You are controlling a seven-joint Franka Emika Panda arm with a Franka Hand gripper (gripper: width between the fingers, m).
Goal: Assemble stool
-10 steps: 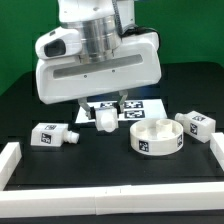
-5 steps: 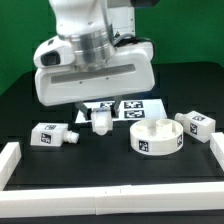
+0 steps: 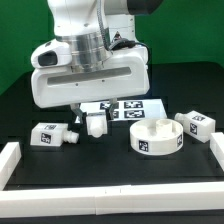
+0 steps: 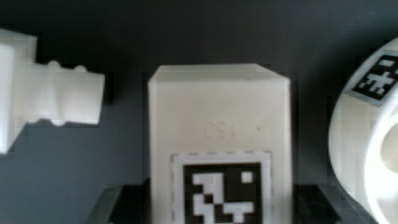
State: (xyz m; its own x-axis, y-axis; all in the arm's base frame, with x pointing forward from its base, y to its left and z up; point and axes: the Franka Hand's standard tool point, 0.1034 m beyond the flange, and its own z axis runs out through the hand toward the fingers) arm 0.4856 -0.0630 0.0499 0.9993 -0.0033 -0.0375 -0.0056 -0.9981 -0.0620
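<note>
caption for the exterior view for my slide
Two-finger gripper clamps a short blocky white plastic leg beside the round white rimmed seat disc, over a black table.

Black table top (image 3: 100,168), matte, dark in both views. Marker board (image 3: 138,108) lies flat on it, mid-table toward the far side, with black-and-white square tags on its face. Its left part is partly covered, but four tags can be made out. White border rails frame the table: near rail (image 3: 110,205) along the front edge, a second rail (image 3: 9,160) at the exterior view's left, a third rail (image 3: 217,152) at the exterior view's right. Green backdrop (image 3: 190,45) beyond the far edge.
</note>
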